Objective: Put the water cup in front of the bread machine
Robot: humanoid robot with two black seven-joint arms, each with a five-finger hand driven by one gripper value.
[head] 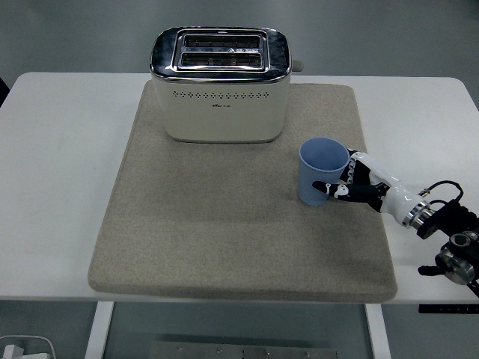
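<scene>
Along the bottom of the frame runs the near edge of the flat white table [52, 187], and on it lies a large beige felt mat [224, 224] that fills the centre. At the lower right the black arm [449, 232] enters over the table edge, cables looping at its wrist, and ends in the black-and-white five-fingered right hand [363, 187]. Its fingers curl around the right side of the light blue plastic water cup [322, 172] — thumb in front, the others behind (partly hidden by the cup). The cup stands upright on the mat, right of centre. Farther back, at the upper centre, sits the cream two-slot toaster with a chrome top [221, 86] — the cup is below and to the right of it, apart from it.
</scene>
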